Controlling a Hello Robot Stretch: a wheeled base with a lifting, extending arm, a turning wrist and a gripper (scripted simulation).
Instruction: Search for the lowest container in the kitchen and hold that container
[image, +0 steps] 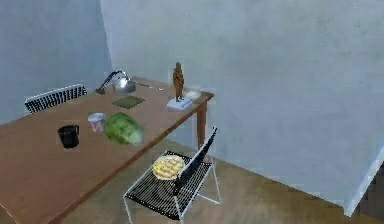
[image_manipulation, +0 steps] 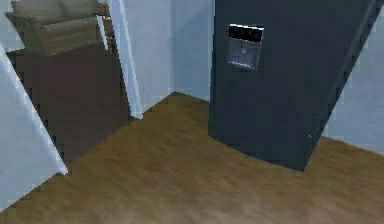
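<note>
A long wooden table runs along the forward view's left. On it stand a black mug and, beside it, a small pale cup. A green leafy lump lies to the right of the cup. On the seat of a wire chair at the table's near side rests a plate with a yellowish round food item.
A silver desk lamp, a dark flat pad and a brown statuette on a white base stand at the table's far end. Another wire chair is behind the table. A dark refrigerator and a doorway with an armchair beyond show in the arm side view.
</note>
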